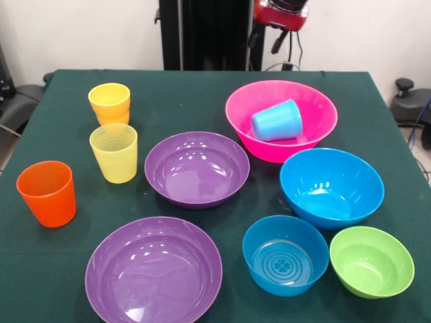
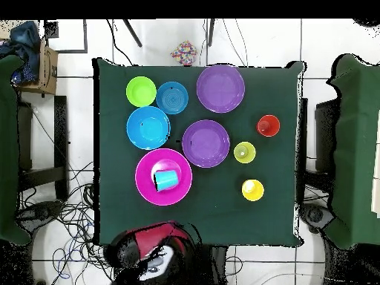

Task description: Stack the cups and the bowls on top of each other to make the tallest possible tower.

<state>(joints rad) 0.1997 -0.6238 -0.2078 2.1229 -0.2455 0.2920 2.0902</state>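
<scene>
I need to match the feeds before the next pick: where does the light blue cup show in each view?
Front view: the light blue cup lies on its side in the pink bowl, upper right of centre.
Overhead view: the cup is left of centre, lower down, in that bowl.
Shared landmark: the pink bowl.

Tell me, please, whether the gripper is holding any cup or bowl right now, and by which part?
No: the gripper is open and holds no cup or bowl. Every visible cup and bowl rests on the table, and the light blue cup lies inside the pink bowl.
</scene>
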